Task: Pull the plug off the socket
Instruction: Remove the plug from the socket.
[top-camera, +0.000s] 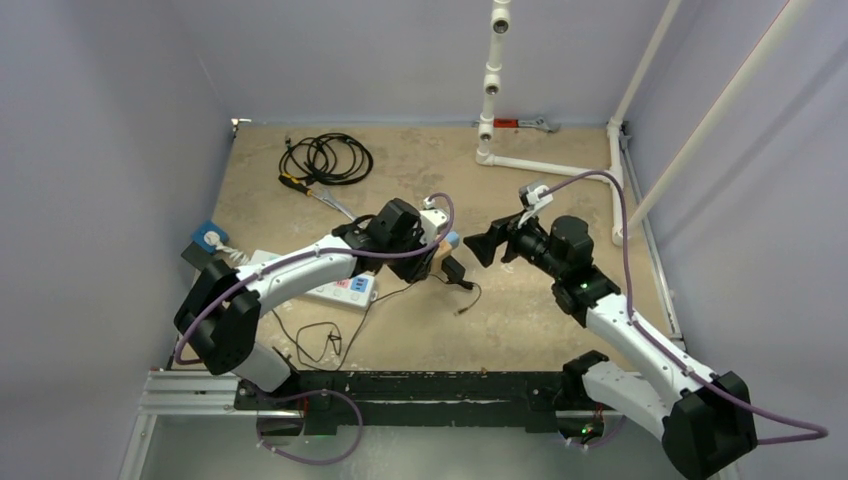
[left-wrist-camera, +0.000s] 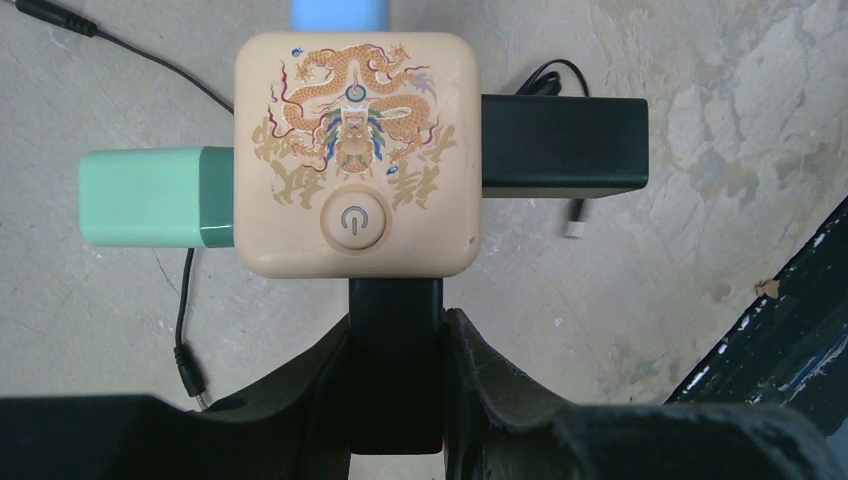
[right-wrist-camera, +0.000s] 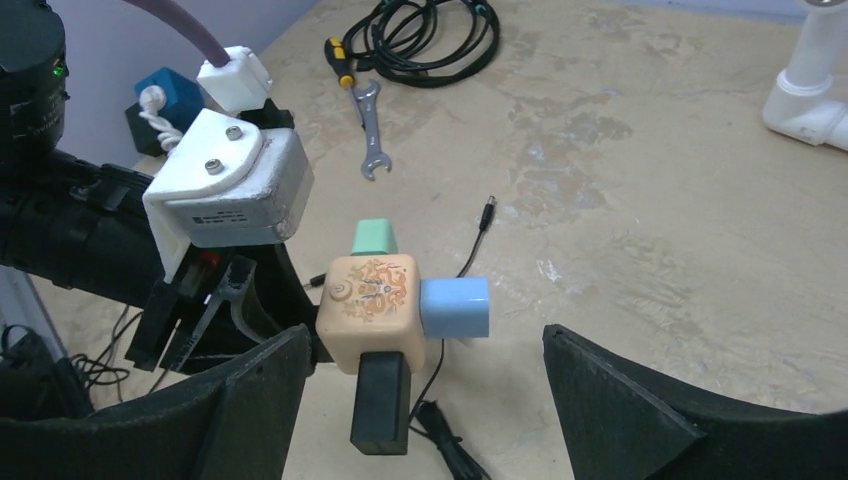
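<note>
The socket (left-wrist-camera: 357, 150) is a beige cube with a dragon print and a power button, held just above the table. Plugs stick out of its sides: a green plug (left-wrist-camera: 150, 195), a blue plug (left-wrist-camera: 338, 14), a black plug (left-wrist-camera: 560, 145) and a second black plug (left-wrist-camera: 395, 360). My left gripper (left-wrist-camera: 397, 330) is shut on that second black plug, right under the cube. My right gripper (right-wrist-camera: 425, 335) stands open, its fingers facing the cube (right-wrist-camera: 368, 310) from a short way off without touching it. The blue plug (right-wrist-camera: 455, 307) points toward its right finger. From above, the grippers (top-camera: 425, 255) (top-camera: 485, 245) face each other.
A white power strip (top-camera: 340, 290) lies under the left arm. A coiled black cable (top-camera: 325, 158), a wrench (right-wrist-camera: 372, 135) and a screwdriver (right-wrist-camera: 340, 60) lie at the back left. White pipes (top-camera: 490, 90) stand at the back right. Thin loose cables (top-camera: 465, 295) trail below the cube.
</note>
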